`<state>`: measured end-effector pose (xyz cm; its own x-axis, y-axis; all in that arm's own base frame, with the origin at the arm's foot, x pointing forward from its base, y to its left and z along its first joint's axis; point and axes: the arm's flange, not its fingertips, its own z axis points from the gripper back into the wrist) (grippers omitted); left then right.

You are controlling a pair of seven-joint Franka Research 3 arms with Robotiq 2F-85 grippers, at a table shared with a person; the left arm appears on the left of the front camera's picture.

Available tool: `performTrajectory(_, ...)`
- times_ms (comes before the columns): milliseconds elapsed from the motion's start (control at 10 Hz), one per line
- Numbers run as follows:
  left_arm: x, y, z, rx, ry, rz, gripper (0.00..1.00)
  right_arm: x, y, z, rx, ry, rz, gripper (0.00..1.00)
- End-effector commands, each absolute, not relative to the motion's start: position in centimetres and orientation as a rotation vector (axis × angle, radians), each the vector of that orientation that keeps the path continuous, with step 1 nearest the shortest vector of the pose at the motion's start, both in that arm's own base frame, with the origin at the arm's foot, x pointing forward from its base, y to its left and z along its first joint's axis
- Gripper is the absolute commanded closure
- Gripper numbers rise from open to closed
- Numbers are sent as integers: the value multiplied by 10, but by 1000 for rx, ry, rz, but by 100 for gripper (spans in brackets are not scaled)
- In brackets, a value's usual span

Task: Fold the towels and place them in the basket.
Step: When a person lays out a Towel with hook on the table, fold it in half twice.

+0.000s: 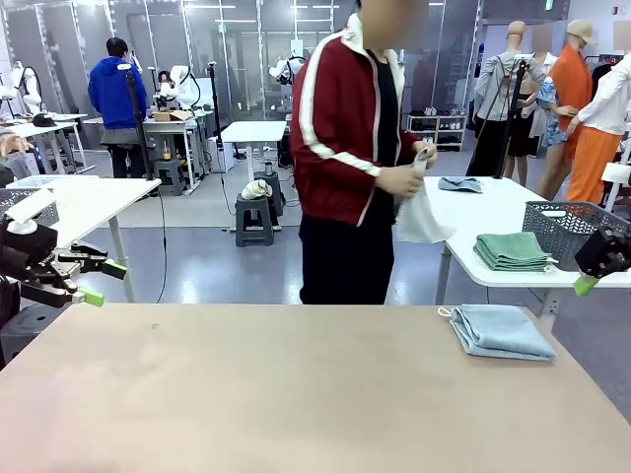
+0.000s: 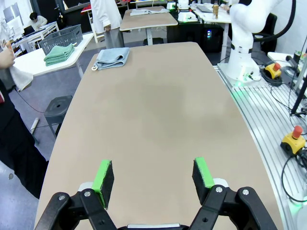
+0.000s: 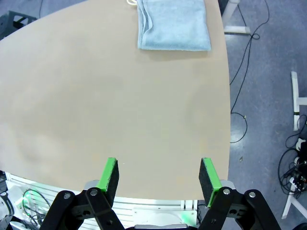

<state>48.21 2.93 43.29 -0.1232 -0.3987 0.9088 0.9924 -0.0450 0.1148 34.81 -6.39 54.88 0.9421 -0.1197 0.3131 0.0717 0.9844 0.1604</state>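
The blue towel (image 1: 503, 330) lies folded at the tabletop's (image 1: 296, 394) far right corner. The person (image 1: 345, 148) holds the white towel (image 1: 422, 215). The basket (image 1: 567, 229) sits on the next table (image 1: 493, 212). The robot's left hand (image 2: 153, 177) and right hand (image 3: 158, 175) gape, holding nothing.

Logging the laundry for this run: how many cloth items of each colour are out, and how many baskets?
Pale blue towel: 1
White towel: 1
Green towel stack: 1
Grey-blue cloth: 1
Dark grey baskets: 2
Total: 6
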Motion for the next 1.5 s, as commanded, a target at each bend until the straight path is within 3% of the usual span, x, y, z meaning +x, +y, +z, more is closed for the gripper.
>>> performTrajectory(0, 479, 29, 434, -854, -979, -1479, 16, 352, -66, 551, 143, -333, -105, 16)
performTrajectory(1400, 479, 29, 434, -854, -979, -1479, 16, 352, -66, 551, 143, -333, -105, 16)
